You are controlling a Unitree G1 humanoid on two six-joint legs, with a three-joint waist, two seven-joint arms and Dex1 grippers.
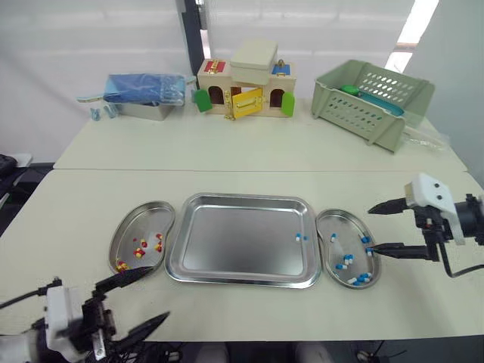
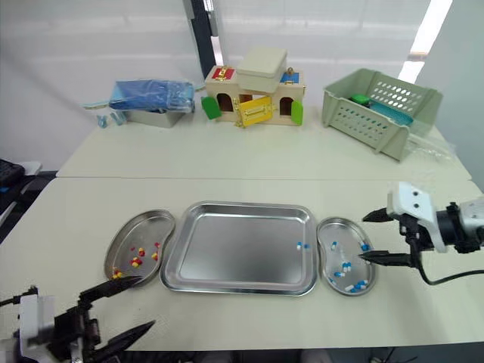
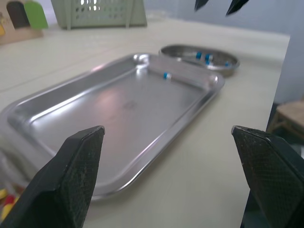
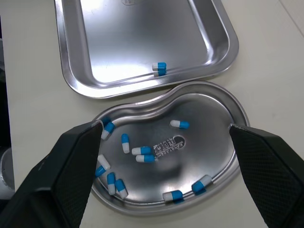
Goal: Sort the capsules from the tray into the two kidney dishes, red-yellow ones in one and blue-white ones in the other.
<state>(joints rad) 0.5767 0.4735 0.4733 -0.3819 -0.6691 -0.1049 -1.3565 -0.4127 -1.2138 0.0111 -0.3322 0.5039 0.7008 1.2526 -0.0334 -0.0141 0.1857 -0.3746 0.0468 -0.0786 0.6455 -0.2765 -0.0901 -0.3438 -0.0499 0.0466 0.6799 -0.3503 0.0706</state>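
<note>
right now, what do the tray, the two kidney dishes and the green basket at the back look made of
Tray: likely stainless steel, polished; it throws mirror-like glare. Left kidney dish and right kidney dish: the same shiny silver metal, the right one with a stamped mark. Green basket: probably moulded plastic, matt, with slotted walls.

Tray (image 1: 234, 246), kidney dish at its 9 o'clock (image 1: 147, 219) and kidney dish at its 3 o'clock (image 4: 204, 107): polished metal, smooth, mirror-glossy. Capsules (image 4: 145, 158): smooth, glossy shells. Table (image 1: 249, 155): matt, smooth; basket (image 1: 363, 110) at tray's 1 o'clock: matt, perforated plastic.
</note>
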